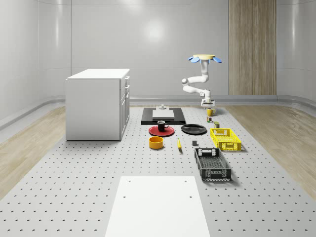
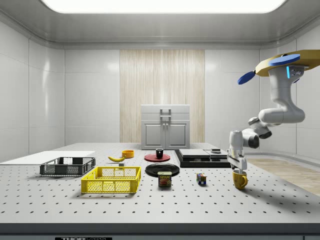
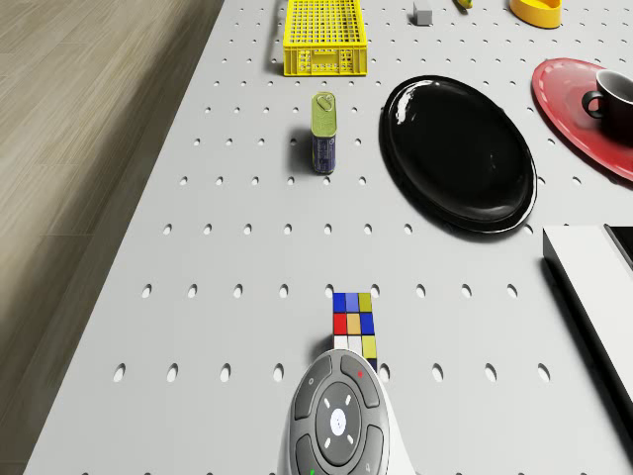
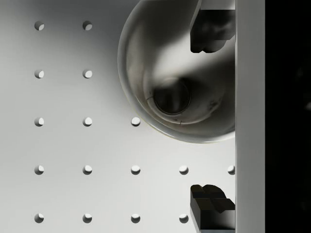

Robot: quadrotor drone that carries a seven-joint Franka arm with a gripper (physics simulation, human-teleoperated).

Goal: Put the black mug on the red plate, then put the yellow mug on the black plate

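Task state at the second pick, read from the side view's left to its right. The glossy black mug [image 2: 159,153] already stands upright on the flat, shiny red plate [image 2: 151,158], so the first half appears done; just in front, the round, mirror-smooth black plate [image 2: 162,170] lies bare, so the second half is left. Nearby on the matte, hole-studded table [image 2: 150,205] sit an open-mesh yellow crate [image 2: 111,180], a labelled tin can [image 2: 164,179] and a small multicoloured puzzle cube [image 2: 201,179]. At the side view's right the yellow mug [image 2: 240,179], rounded with a looped handle, rests on the table well apart from the black plate. The gripper [image 2: 238,165] points down at the mug's rim; in the wrist view one dark finger lies over the mug's pale, smooth interior and the other outside its wall, with the jaws released and spread, nothing yet grasped. The drone [image 2: 278,64] hovers above and beyond the mug, off the table's far-right edge. By judgement, the grasp, the lift and the placing remain.
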